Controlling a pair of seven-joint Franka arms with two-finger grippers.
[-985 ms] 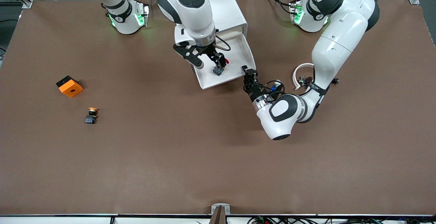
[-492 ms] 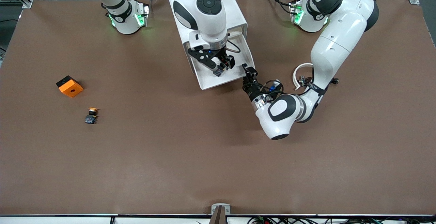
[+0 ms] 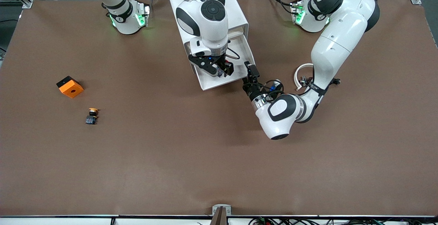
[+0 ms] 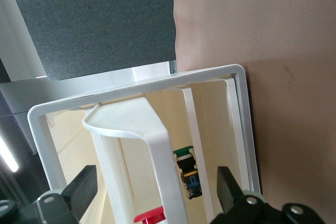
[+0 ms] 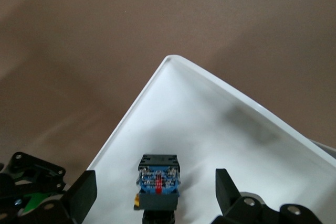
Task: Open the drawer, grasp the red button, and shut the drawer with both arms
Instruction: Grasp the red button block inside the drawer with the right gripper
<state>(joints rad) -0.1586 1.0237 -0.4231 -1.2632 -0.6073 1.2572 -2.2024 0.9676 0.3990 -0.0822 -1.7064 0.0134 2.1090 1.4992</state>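
The drawer stands pulled out of its cabinet, so my left hand has just let go, fingers apart beside it, while my right hand hangs spread over the button inside.

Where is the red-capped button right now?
The button lies in the pulled-out drawer, between the open fingers of the right hand; the front view shows that hand over the drawer.
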